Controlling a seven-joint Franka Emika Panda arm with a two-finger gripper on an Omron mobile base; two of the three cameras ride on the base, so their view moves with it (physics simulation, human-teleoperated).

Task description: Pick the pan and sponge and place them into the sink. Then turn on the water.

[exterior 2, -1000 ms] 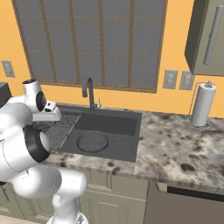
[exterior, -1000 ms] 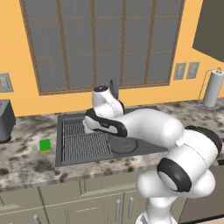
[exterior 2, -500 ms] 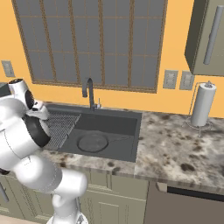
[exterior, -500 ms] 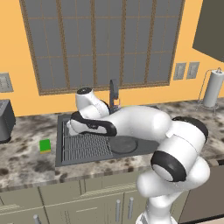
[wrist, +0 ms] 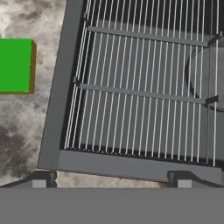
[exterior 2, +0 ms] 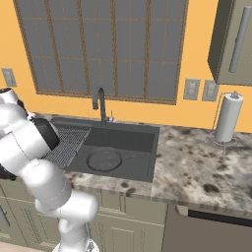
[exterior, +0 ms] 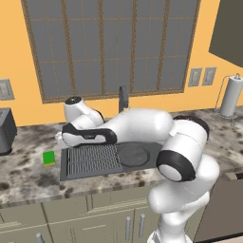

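The green sponge [exterior: 48,158] [wrist: 15,65] lies on the counter just left of the sink [exterior: 63,170] [exterior 2: 153,147]. In the basin, right of the ribbed rack [wrist: 140,87], sits the round dark pan [exterior: 133,154] [exterior 2: 104,160] [wrist: 206,74]. My gripper [exterior: 60,139] [wrist: 110,180] hangs open and empty over the sink's left rim, with the sponge a short way off to one side. Its fingertips [wrist: 40,179] stand wide apart. Water is out of view at the faucet [exterior: 122,98] [exterior 2: 101,105].
A dark appliance [exterior: 4,130] stands at the counter's far left. A paper towel holder [exterior: 231,97] [exterior 2: 229,118] stands at the right by the wall. Speckled counter runs right of the sink. My arm stretches across the basin.
My arm has swung left across the sink, from over the pan and rack to the left rim near the sponge. The gripper stayed open. Pan and sponge have not moved.
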